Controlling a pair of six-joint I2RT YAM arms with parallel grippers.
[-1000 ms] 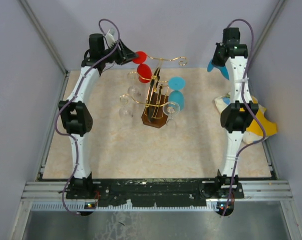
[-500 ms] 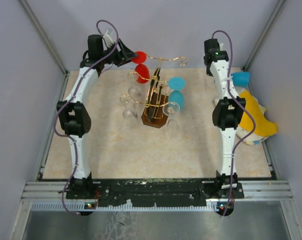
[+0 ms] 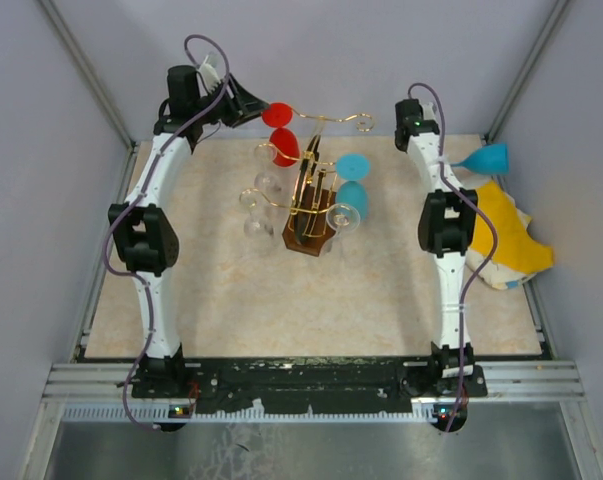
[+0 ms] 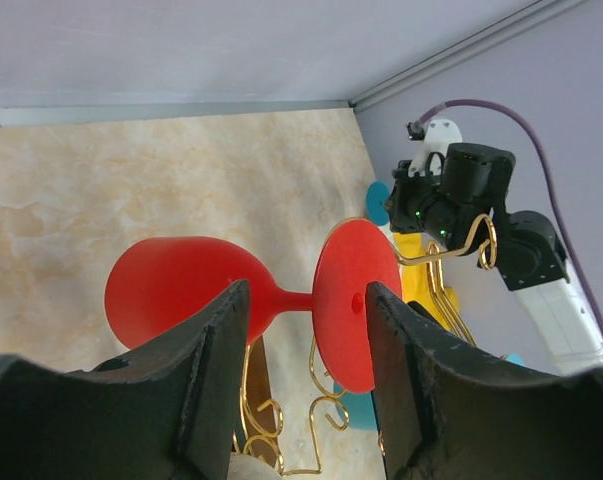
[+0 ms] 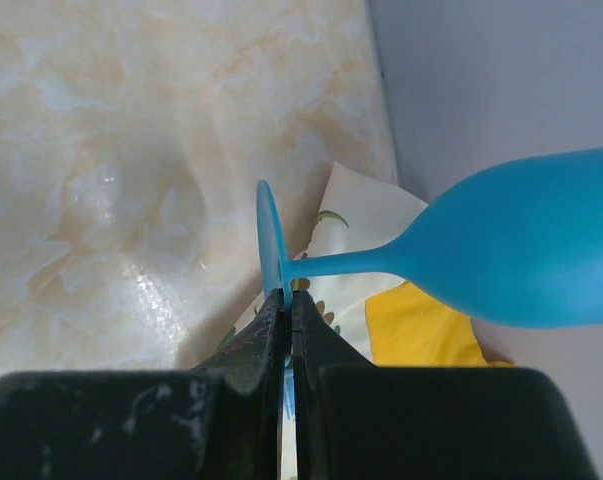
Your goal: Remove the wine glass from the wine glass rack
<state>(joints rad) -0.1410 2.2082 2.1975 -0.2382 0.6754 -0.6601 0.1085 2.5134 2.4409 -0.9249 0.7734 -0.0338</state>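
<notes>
One blue wine glass (image 5: 521, 250) (foot pinched) sits in the right tool (image 5: 289, 305).

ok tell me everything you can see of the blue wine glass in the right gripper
The blue wine glass looks like opaque matte plastic: rounded bowl, thin stem, flat disc foot. It is held sideways in the air, bowl toward the right wall, with the right gripper shut on the rim of its foot. It is clear of the wine glass rack, above a yellow and white cloth.
</notes>
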